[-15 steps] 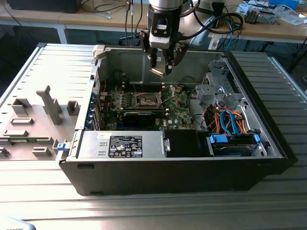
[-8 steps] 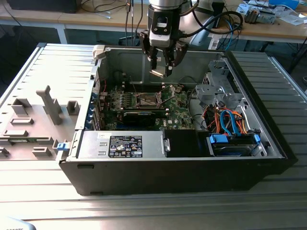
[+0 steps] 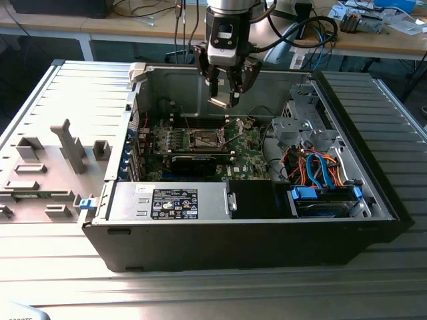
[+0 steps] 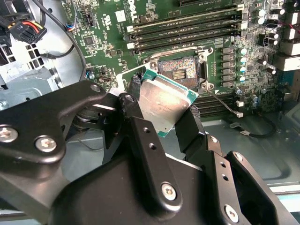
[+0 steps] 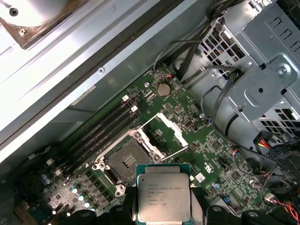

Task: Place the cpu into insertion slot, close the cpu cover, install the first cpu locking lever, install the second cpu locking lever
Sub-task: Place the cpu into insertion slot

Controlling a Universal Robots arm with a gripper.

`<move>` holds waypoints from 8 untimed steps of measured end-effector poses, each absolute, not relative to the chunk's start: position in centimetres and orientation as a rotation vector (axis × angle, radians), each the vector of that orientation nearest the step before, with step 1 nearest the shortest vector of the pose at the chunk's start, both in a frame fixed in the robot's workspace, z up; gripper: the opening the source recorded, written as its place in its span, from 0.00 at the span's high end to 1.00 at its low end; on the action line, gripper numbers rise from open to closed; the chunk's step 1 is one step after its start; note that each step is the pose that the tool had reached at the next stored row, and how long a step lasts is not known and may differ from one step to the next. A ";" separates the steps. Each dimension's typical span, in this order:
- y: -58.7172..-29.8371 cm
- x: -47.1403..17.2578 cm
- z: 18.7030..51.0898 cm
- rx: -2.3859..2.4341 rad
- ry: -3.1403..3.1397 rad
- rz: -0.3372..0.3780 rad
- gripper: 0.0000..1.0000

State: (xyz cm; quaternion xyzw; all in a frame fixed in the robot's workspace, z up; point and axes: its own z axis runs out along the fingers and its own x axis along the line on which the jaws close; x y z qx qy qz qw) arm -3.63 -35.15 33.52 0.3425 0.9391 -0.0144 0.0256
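— While the open computer case [image 3: 233,240] lies on its side, where does everything sit, biggest first?

— Inside the case, the green board [image 3: 248,141] lies flat against the bottom wall. Above it hangs the gripper [image 3: 223,93], its two black fingers [image 4: 140,136] closed on the chip [image 4: 164,103]. The chip is up in the air, well clear of the board.

— And the slot?

— The slot [image 5: 126,159] is on the board below the chip and bare, with its dark pin field showing. The cover [image 5: 174,130] stands swung up beside it, so nothing lies over the recess.

— How do you reckon the chip handles?

— Light and stiff, I'd say. It is a thin square with a flat metal top and a narrow green rim. That metal looks smooth, so I'd expect it to slip if the squeeze goes slack. I judge the underside delicate, and the slot's pins more so. A chip that lands skewed or gets dropped could bend them.

— Best place to hold it?

— By two opposite edges, as the fingers do now in both wrist views. That leaves the underside untouched and the other two edges free. A firm, even squeeze seems enough, since nothing so light needs force.
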 end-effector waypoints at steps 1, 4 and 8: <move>-35.1 -3.6 33.2 1.061 2.901 -0.048 0.46; -35.1 -3.6 33.0 1.063 2.900 -0.050 0.46; -35.1 -3.6 33.0 1.066 2.899 -0.050 0.46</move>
